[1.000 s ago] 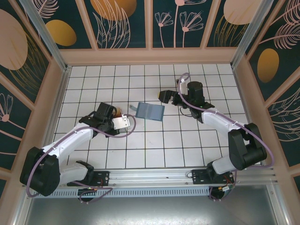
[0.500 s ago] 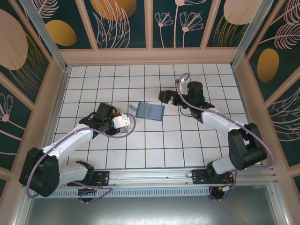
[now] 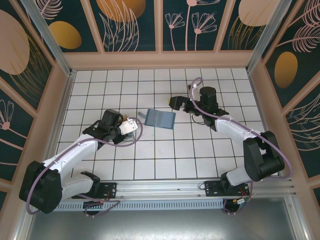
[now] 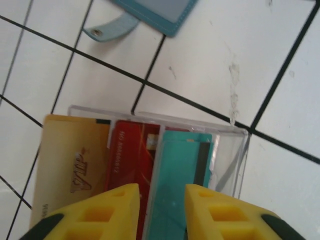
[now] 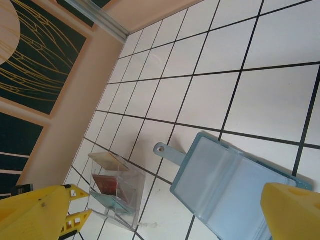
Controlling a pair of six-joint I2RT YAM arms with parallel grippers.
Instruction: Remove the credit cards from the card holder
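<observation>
The teal card holder [image 3: 161, 118] lies open and flat on the tiles, its strap [image 5: 167, 151] pointing left. It also shows in both wrist views [image 4: 157, 10] [image 5: 240, 185]. The credit cards stand in a clear tray [image 4: 227, 150]: a yellow-orange one [image 4: 70, 165], a red one [image 4: 130, 155], and a teal card [image 4: 182, 180] beside them. My left gripper [image 4: 161, 207] hangs over the tray, jaws a little apart astride the teal card. In the top view it [image 3: 131, 123] sits just left of the holder. My right gripper [image 3: 175, 103] [image 5: 167, 200] hovers wide open above the holder's right end, holding nothing.
The clear tray [image 5: 115, 190] stands about one tile left of the holder. A beige wall [image 5: 65, 115] runs along the left side, and patterned panels enclose the tiled floor [image 3: 200, 150] on three sides.
My left gripper has shifted slightly toward the back and its jaws have parted. The right arm and the card holder have not moved.
</observation>
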